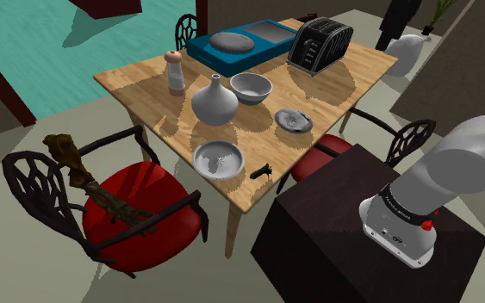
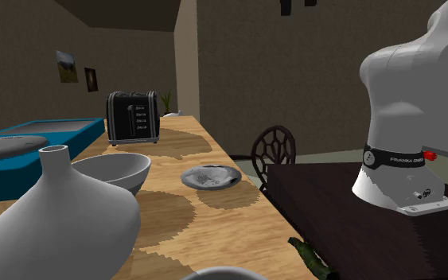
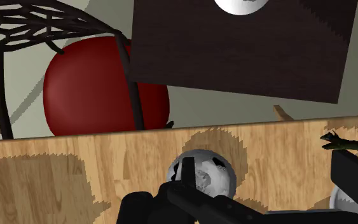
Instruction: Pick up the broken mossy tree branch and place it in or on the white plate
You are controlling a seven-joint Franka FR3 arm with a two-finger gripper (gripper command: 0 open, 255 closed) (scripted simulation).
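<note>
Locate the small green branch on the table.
The branch lies at the edge of the table in the shoulder view, just right of the nearer plate and close to the dark stand.

We see a light wooden dining table ringed by dark openwork-backed chairs, the nearest with a round red seat cushion. The dull grey-beige floor gives way to a teal area beyond the table. In the second exterior view, tan-brown walls carry two small framed pictures.
</note>
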